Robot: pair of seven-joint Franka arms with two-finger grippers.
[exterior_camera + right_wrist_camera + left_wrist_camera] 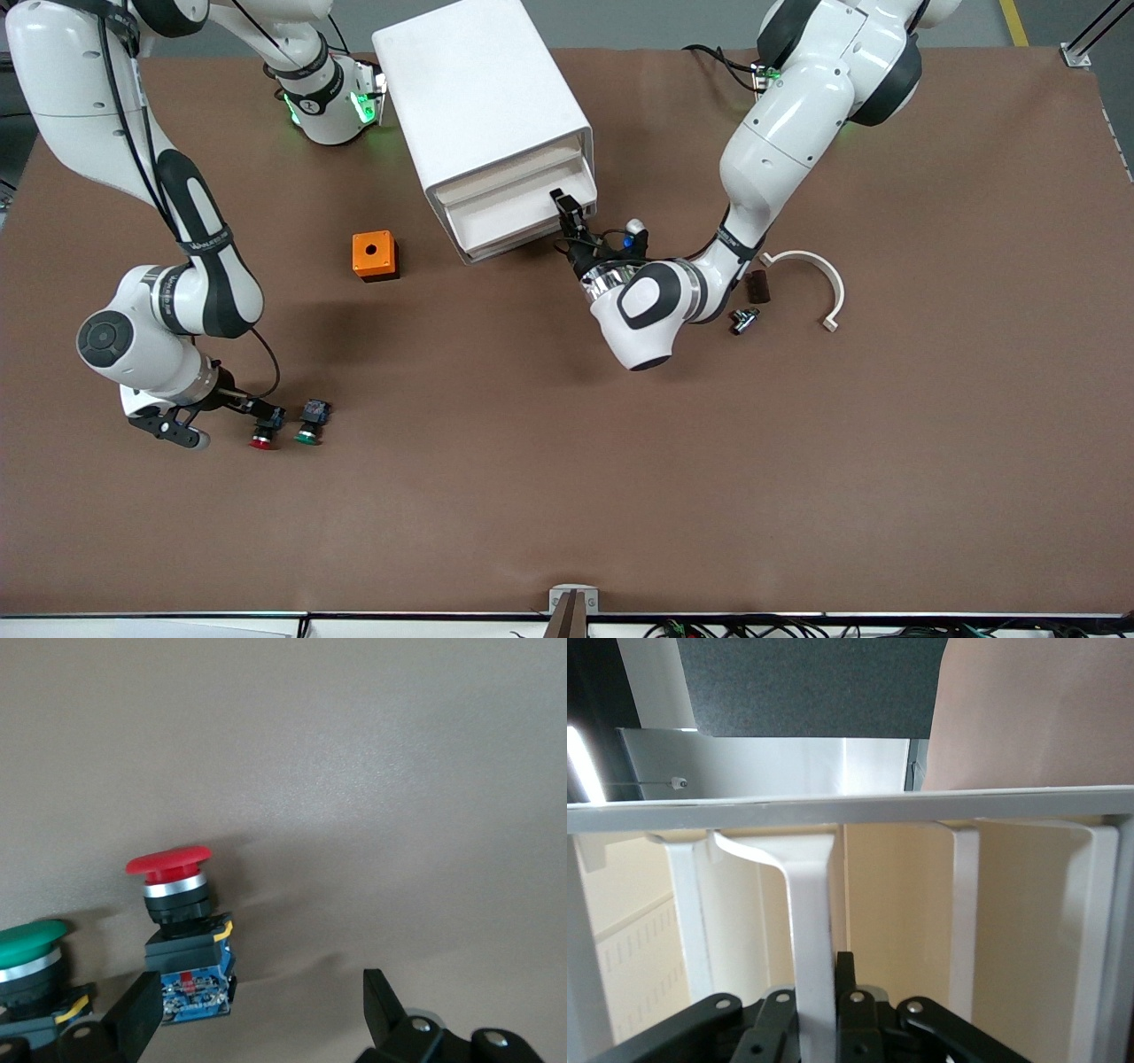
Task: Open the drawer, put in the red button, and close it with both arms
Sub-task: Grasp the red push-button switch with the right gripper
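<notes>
The red button (263, 438) lies on its side on the table near the right arm's end, its red cap toward the front camera. In the right wrist view the red button (182, 921) lies between my right gripper's (261, 1014) open fingers, close against one finger (133, 1019). In the front view my right gripper (266, 421) is low at the button. The white drawer cabinet (487, 115) stands at the table's middle. My left gripper (567, 214) is at a drawer front (523, 217). In the left wrist view my left gripper (824, 1014) is shut on the white drawer handle (811, 921).
A green-capped button (308, 432) lies right beside the red one, also in the right wrist view (31, 966). An orange box (375, 255) sits beside the cabinet. A white curved piece (834, 276), a dark block (757, 286) and a small metal part (744, 319) lie by the left arm.
</notes>
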